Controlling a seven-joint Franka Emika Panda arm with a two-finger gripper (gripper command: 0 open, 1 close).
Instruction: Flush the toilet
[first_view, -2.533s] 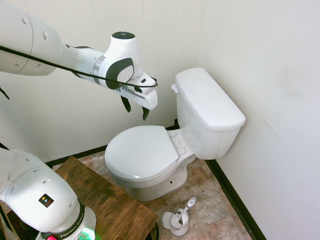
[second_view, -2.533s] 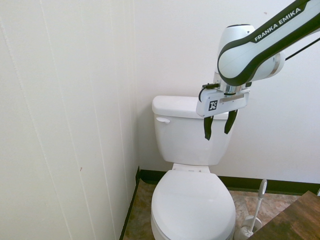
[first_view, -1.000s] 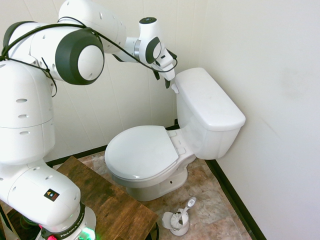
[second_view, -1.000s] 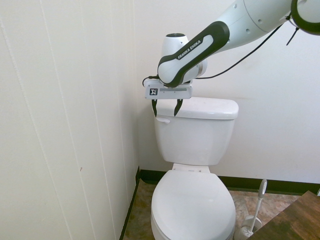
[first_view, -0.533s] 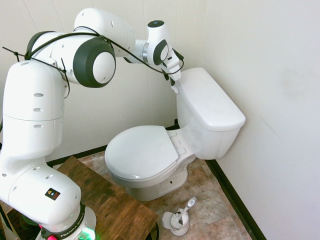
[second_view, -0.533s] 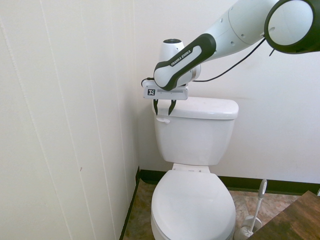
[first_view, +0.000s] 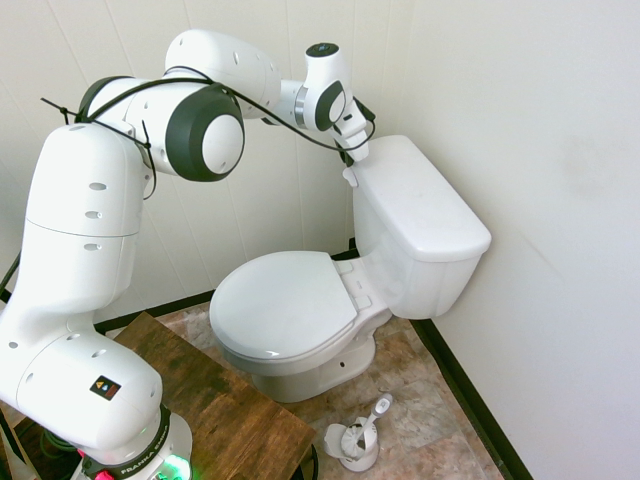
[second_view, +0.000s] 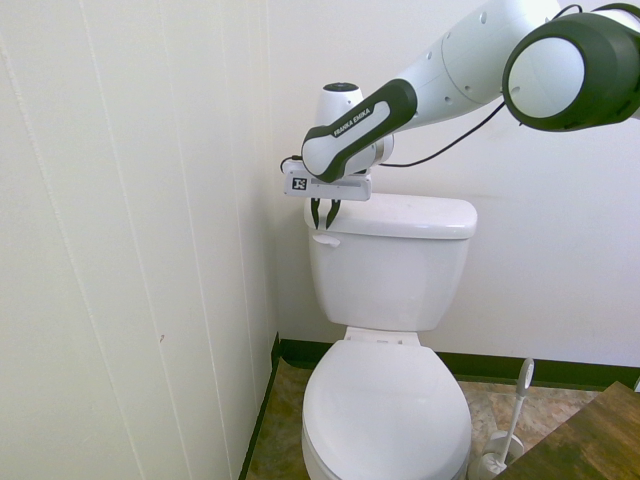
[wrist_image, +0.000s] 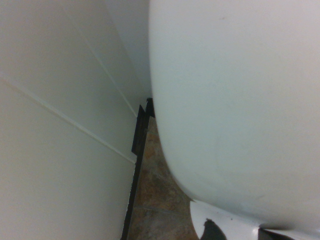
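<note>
We have the panelled wall (second_view: 150, 250) close on the left, so little sideways room. Gripper (second_view: 325, 214): fingers parted, nothing visibly grasped, just above the flush lever (second_view: 326, 241) at the tank's front upper-left corner; contact unclear. Toilet (second_view: 392, 280) is in the room corner. Lever probably light, slick: press its free end. Open space right, before the tank.
</note>
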